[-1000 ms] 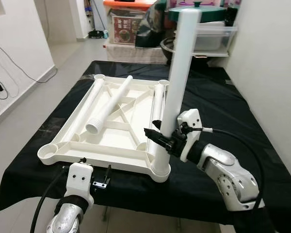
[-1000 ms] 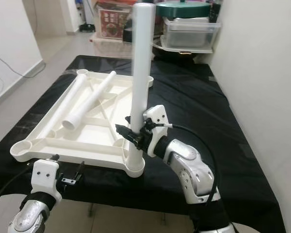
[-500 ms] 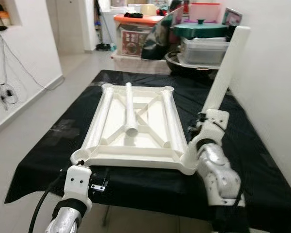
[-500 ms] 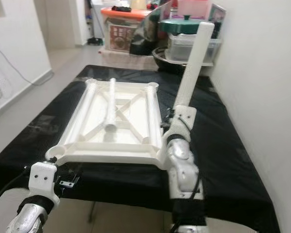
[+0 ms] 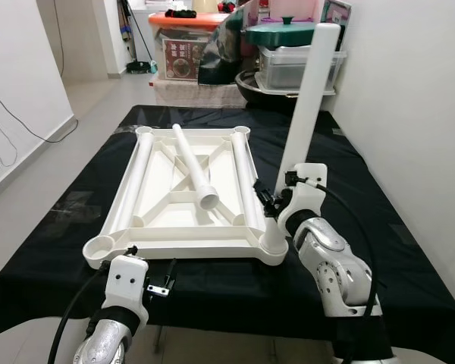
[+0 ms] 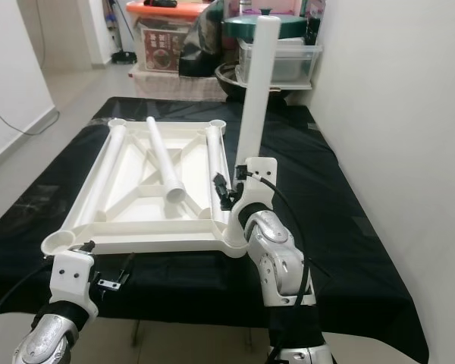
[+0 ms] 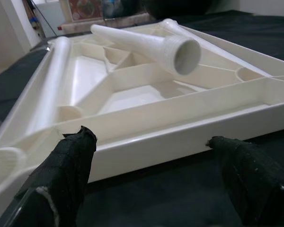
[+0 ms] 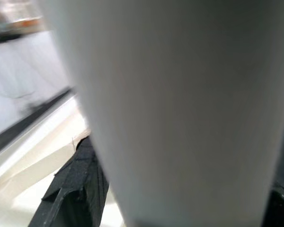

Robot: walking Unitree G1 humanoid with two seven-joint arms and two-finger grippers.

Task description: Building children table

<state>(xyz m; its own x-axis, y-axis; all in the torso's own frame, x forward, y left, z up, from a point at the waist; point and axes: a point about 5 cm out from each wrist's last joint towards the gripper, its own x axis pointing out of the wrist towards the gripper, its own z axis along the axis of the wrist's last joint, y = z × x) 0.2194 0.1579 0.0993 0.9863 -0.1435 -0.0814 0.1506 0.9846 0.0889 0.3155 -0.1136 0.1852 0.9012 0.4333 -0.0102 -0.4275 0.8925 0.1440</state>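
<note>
The white tabletop (image 5: 174, 233) lies upside down on the black-clothed table. A white table leg (image 5: 307, 98) stands nearly upright in its near right corner socket (image 5: 275, 246). My right gripper (image 5: 273, 203) is shut on the low part of that leg (image 8: 180, 104). Three more legs lie inside the tabletop: one along the left side (image 5: 136, 178), one slanting across the middle (image 5: 193, 163), one along the right side (image 5: 243, 171). My left gripper (image 7: 154, 151) hovers open just in front of the tabletop's near edge, holding nothing.
Stacked storage boxes and a green lid (image 5: 288, 34) crowd the far end of the table. A white wall (image 5: 409, 114) runs close along the right. Bare black cloth (image 5: 371, 189) lies to the right of the tabletop, and open floor (image 5: 30, 174) to the left.
The camera has shifted slightly. The held leg leaned to the right half a second ago and now stands straighter in the corner socket. The left gripper stays open at the near edge.
</note>
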